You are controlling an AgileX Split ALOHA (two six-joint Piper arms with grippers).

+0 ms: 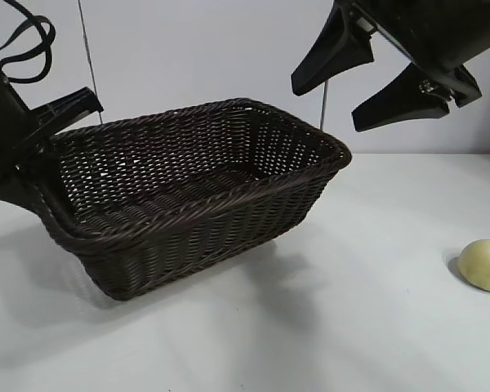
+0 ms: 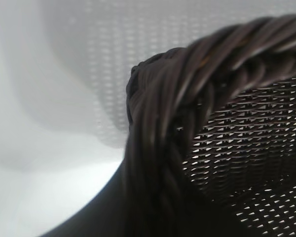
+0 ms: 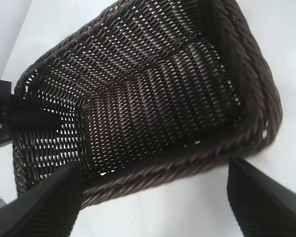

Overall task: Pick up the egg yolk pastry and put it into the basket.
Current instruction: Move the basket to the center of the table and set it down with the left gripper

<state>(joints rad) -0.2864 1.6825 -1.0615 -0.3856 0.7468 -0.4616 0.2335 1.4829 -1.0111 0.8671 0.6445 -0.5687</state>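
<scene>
The dark brown wicker basket stands tilted on the white table, and nothing lies inside it. My left gripper is shut on the braided rim at the basket's left end. It also shows in the right wrist view as the left gripper at that far end. The right gripper hangs open and holds nothing, above the basket's right end; the right gripper looks down over the near rim into the basket. The pale yellow egg yolk pastry lies on the table far right, apart from both grippers.
The white table stretches bare in front of the basket and between it and the pastry. A pale wall stands behind. Black cables loop above the left arm.
</scene>
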